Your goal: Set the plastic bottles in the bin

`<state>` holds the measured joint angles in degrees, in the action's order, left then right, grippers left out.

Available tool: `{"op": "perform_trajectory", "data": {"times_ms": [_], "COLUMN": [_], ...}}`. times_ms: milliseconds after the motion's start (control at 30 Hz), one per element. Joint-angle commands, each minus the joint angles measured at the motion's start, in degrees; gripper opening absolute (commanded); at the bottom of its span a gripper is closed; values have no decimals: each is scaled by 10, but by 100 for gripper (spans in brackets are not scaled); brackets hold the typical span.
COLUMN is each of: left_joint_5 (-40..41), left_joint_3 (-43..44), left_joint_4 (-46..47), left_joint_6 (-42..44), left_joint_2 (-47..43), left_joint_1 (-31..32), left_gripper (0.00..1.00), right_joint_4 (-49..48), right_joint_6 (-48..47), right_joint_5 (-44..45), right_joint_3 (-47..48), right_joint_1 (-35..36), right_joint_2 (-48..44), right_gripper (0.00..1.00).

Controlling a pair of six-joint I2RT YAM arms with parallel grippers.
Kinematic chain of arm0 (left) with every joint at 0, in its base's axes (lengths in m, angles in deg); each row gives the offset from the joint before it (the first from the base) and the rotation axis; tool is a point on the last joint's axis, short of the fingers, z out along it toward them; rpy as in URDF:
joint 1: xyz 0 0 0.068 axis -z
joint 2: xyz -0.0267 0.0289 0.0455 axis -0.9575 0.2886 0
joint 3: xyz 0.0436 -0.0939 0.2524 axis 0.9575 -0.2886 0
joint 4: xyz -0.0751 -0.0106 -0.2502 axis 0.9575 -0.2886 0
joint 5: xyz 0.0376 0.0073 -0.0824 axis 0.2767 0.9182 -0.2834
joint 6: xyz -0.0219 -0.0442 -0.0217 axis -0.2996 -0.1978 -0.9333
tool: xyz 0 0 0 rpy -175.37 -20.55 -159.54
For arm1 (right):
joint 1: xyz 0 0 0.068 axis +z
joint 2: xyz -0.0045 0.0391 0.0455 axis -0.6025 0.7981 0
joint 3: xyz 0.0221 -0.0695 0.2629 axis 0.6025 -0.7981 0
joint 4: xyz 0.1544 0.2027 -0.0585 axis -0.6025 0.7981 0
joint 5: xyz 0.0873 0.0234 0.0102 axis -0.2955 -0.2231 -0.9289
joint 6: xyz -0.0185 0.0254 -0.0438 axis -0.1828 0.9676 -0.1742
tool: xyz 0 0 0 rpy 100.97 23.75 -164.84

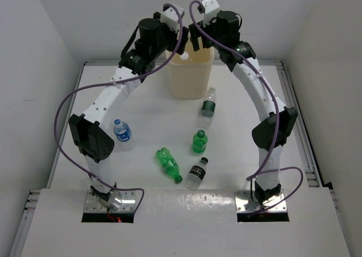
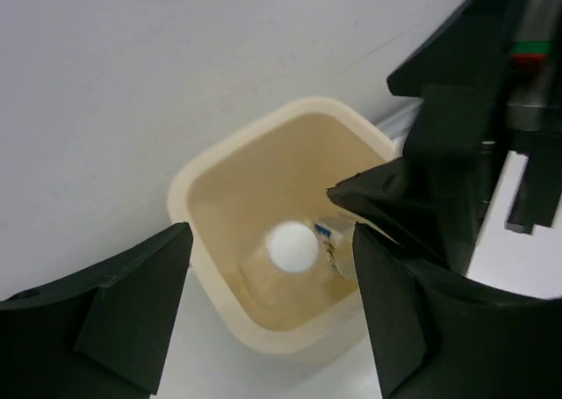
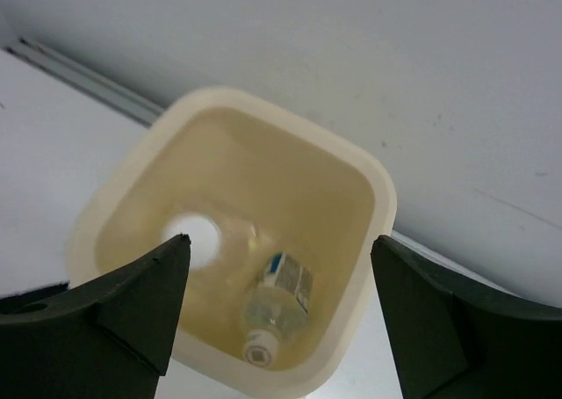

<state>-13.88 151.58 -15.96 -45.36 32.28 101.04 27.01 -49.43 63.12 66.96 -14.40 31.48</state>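
Hovering over the bin point(image 1: 189, 78), the left gripper point(image 2: 270, 241) and the right gripper point(image 3: 279, 241) both stand with jaws wide apart and nothing between them. Inside the bin sit two clear bottles: a white-capped bottle point(image 3: 191, 239) and a blue-labelled bottle point(image 3: 285, 286) lying on its side.

Five more lie on the table point(image 1: 254, 155) in front of the bin. A dark-labelled bottle point(image 1: 207, 108) is just before it. A small green bottle point(image 1: 199, 142) and a toppled green bottle point(image 1: 168, 163) are farther out, with a black-labelled bottle point(image 1: 197, 173) farthest. A pale-blue-labelled bottle point(image 1: 122, 131) lies off toward the bin's left.

These bottles look thin-walled, and probably light and easily dented. Their smooth round bodies would likely roll or slip under a careless nudge. The best hold is probably across the labelled middle, squeezed gently, since the neck is narrow and the shoulders slope. The bin is smooth cream plastic, seemingly stiff, with rounded corners and walls tapering downward.
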Motion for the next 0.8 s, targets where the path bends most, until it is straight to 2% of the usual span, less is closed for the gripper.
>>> {"op": "perform_trajectory", "data": {"times_ms": [0, 33, 133, 200, 233, 267, 300, 333, 367, 400, 467, 533, 567, 667, 767], "left_joint_5": [-23, -29, -49, -104, -178, -179, -248, -281, -307, -346, -370, -391, -397, -397, -354], "left_joint_3": [83, 96, 114, 70, 11, 11, -50, -81, -110, -171, -233, -311, -329, -378, -398], "left_joint_4": [43, 31, 9, -5, -13, -23, -30, -40, -50, -68, -83, -91, -100, -113, -113], "left_joint_6": [-25, -32, -39, -51, -51, -40, -32, -25, -25, -11, 6, 21, 21, 34, 41], "left_joint_2": [-8, -8, -28, -57, -96, -117, -137, -175, -193, -209, -252, -271, -276, -276, -261], "left_joint_1": [-25, -25, -37, -56, -62, -62, -68, -68, -68, -48, -25, 16, 31, 97, 152], "left_gripper": [83, 90, 90, 90, 88, 87, 85, 84, 83, 82, 79, 79, 79, 81, 83], "right_joint_4": [-42, -45, -26, -4, 8, 17, 29, 69, 82, 122, 141, 166, 176, 202, 224], "right_joint_6": [45, 48, 54, 57, 51, 44, 38, 34, 35, 35, 14, 0, -1, -11, -14], "right_joint_5": [-25, -29, -43, -67, -95, -108, -122, -144, -155, -166, -201, -216, -217, -225, -229], "right_joint_3": [47, 43, 2, -33, -100, -126, -146, -213, -236, -276, -374, -423, -482, -550, -580], "right_joint_1": [0, 1, -7, -25, -41, -45, -56, -61, -66, -83, -96, -117, -124, -148, -176], "right_joint_2": [-49, -64, -105, -165, -218, -229, -248, -293, -307, -320, -361, -414, -425, -471, -498], "right_gripper": [82, 82, 81, 77, 75, 75, 73, 73, 73, 72, 72, 72, 72, 72, 75]}}
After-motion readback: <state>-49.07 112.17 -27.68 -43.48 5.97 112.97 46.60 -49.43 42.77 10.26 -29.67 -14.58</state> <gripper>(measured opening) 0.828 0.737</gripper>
